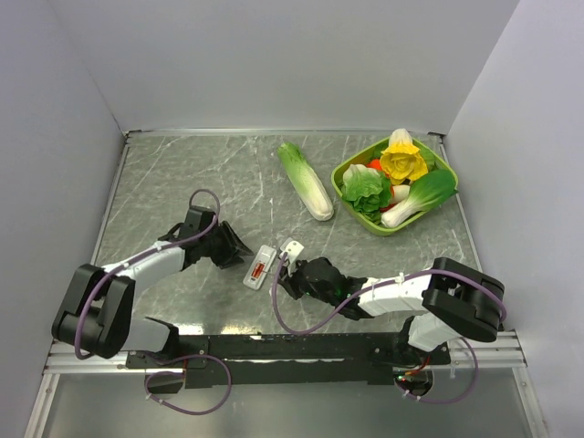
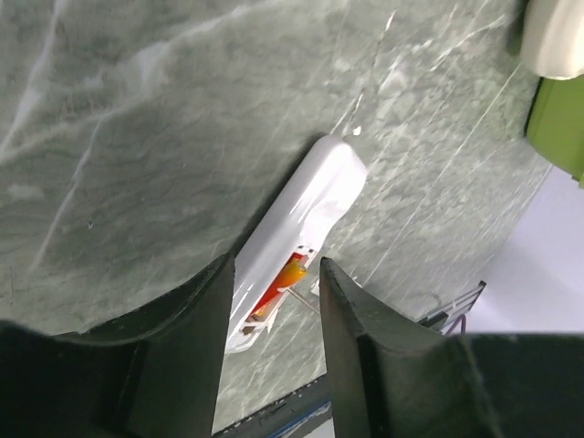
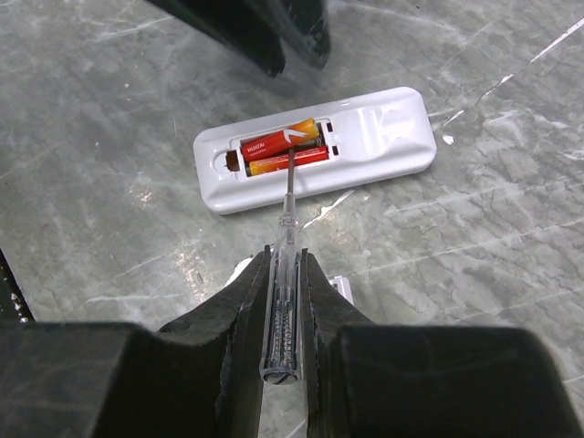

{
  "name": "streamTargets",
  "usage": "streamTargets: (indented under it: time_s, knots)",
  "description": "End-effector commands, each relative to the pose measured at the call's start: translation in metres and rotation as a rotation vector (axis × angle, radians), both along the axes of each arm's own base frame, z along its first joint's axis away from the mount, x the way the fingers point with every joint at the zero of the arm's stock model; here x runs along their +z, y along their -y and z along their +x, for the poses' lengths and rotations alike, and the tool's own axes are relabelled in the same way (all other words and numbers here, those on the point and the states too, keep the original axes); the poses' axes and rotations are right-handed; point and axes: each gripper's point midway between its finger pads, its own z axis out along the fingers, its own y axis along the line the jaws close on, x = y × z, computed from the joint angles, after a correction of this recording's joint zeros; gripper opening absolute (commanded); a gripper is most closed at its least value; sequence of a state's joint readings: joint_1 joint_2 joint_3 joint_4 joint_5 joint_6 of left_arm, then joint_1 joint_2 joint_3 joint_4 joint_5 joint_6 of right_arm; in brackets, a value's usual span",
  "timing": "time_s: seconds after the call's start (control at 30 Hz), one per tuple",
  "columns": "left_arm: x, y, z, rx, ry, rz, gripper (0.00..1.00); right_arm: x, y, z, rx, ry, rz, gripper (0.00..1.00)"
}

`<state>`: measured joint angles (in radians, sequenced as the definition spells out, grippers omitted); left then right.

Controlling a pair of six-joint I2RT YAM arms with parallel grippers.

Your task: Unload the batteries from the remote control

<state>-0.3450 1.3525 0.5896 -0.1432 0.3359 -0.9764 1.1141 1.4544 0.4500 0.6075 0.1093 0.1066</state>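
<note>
Light falls evenly from above on the grey-green marbled tabletop, so I see only soft shadows under the arms. A white sheen glares off the small white plastic remote control (left wrist view), and near-lens edges blur, though the slim clear-handled screwdriver looks sharp.

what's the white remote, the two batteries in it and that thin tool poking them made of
Slim white rectangular remote control: glossy hard plastic, judging by sharp highlights. Two small red-and-orange cylindrical batteries: probably metal cells in shiny printed wrap. Thin screwdriver: see-through plastic handle, dark metal-looking shaft.
</note>
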Motion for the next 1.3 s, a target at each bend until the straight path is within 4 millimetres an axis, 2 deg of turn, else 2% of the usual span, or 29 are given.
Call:
streamTargets:
  time_s: [0.0,0.23,0.4,0.6,0.97,1.27]
  knots:
    - [0.01,-0.005,0.001,-0.018,0.037,0.043,0.48,-0.025,0.006,-0.018,0.064,-0.071,-0.053,0.0]
    - [0.011,-0.007,-0.004,-0.032,0.046,0.055,0.51,-0.013,-0.003,-0.02,0.093,-0.059,-0.008,0.0]
    - [0.013,0.001,-0.009,-0.064,0.059,0.018,0.51,-0.006,-0.009,-0.022,0.117,-0.054,0.016,0.0]
    - [0.005,0.005,-0.015,-0.079,0.04,0.024,0.5,0.0,-0.017,-0.022,0.138,-0.05,0.038,0.0]
    - [-0.003,-0.016,-0.011,-0.003,0.01,0.142,0.5,0.01,-0.024,-0.023,0.162,-0.046,0.061,0.0]
    - [0.0,-0.03,-0.003,0.041,0.017,0.224,0.52,0.017,-0.023,-0.023,0.162,-0.032,0.073,0.0]
